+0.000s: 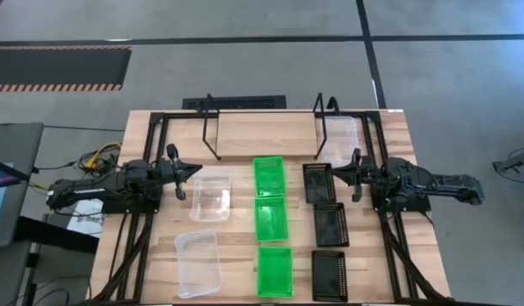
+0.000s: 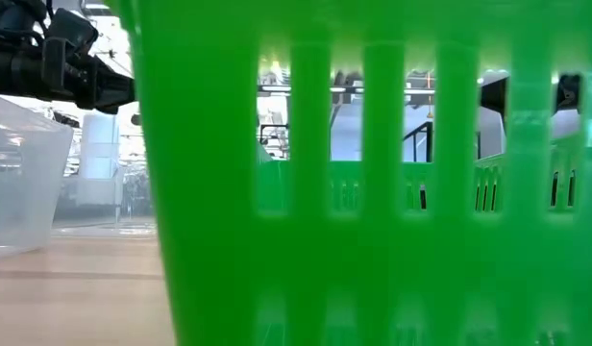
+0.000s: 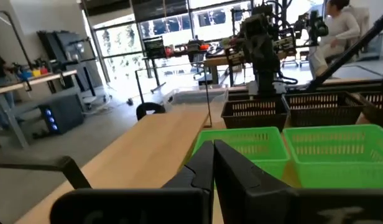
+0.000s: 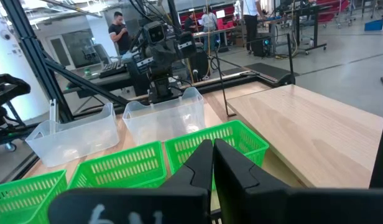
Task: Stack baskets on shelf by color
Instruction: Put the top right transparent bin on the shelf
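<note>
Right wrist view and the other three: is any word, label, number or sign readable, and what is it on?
Right wrist view: pale handwritten marks on the right gripper's dark body, cropped at the frame edge and too blurred to read.
High view: a paper sheet under the left arm, print too small to read.
Low and left wrist views: none.

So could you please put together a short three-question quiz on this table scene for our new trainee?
1. How many bright green plastic baskets lie on the wooden table?
2. True or false: a clear translucent basket already sits on the black wire shelf.
3. Which basket column lies nearest the right hand: A clear, B green, C black perforated mesh?

Key
1. Three, in one column.
2. True, at the shelf's right end.
3. C. The left hand, shut and empty, is beside another clear basket.
</note>
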You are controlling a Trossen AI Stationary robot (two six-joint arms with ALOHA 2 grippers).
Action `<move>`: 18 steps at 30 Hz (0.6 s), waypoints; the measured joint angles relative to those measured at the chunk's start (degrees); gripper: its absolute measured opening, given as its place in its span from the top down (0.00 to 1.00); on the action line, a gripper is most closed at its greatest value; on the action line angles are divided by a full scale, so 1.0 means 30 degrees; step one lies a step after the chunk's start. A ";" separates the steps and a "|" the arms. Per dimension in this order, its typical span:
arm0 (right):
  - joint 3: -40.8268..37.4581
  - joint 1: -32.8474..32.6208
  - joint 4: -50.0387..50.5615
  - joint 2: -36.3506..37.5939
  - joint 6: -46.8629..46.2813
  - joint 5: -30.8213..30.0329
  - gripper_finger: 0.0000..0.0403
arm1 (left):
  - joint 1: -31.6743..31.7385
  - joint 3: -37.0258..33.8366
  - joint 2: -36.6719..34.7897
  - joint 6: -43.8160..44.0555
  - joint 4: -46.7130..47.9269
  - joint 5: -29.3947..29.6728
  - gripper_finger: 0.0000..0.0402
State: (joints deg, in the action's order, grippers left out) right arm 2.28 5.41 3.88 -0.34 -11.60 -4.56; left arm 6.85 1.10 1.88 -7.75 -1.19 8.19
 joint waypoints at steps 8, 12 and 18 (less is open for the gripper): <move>-0.0153 -0.0005 -0.1373 -0.0007 -0.1969 -0.0015 0.91 | -0.0001 -0.0015 -0.0002 1.1497 -0.0450 -0.0437 1.00; -0.0095 0.0122 -0.4377 0.0007 -0.4583 -0.0095 0.91 | 0.0000 -0.0015 -0.0004 1.6100 -0.0662 0.0296 1.00; -0.0087 0.0630 -0.5508 0.0000 -0.5499 -0.0743 0.91 | 0.0000 -0.0015 -0.0004 1.7332 -0.0670 0.0726 1.00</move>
State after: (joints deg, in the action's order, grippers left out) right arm 2.02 7.30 -12.64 -0.34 -28.09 -6.79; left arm 6.85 1.06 1.87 44.25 -3.20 10.37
